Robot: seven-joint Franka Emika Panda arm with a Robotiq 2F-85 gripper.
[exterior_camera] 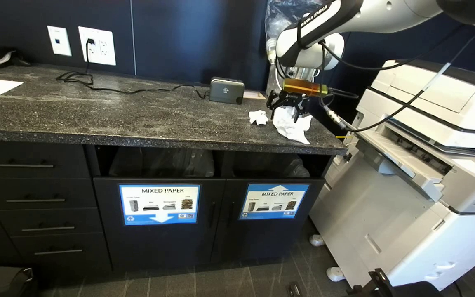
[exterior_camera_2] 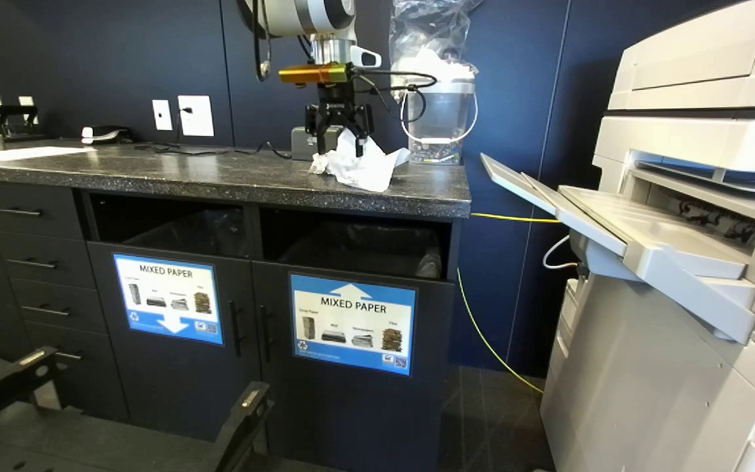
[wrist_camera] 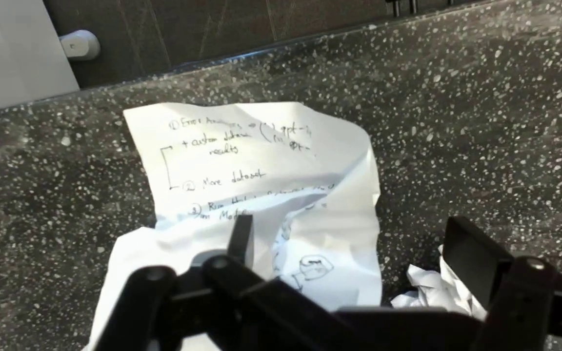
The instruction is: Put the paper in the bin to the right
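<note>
In an exterior view the arm (exterior_camera: 369, 16) reaches in from the upper right, cut off by the edge, wrist bent so the gripper (exterior_camera: 283, 115) points down, jaws apart. The paper (exterior_camera: 291, 130) lies beneath it on the counter (exterior_camera: 138, 111), partly covered, with a scrap (exterior_camera: 258, 117) just beside. Below, the right bin (exterior_camera: 272, 181) and left bin (exterior_camera: 159, 181) show plastic liners (exterior_camera: 192, 163); deeper inside is too dark to tell.

In an exterior view the gripper hangs upright at the paper, the arm cropped above. A clear tub (exterior_camera_2: 440, 115) behind holds small bits, hard to make out.

In the wrist view one jaw stands over the paper, hiding part; the other, well apart, covers some of the scrap; whether either touches, I cannot tell
</note>
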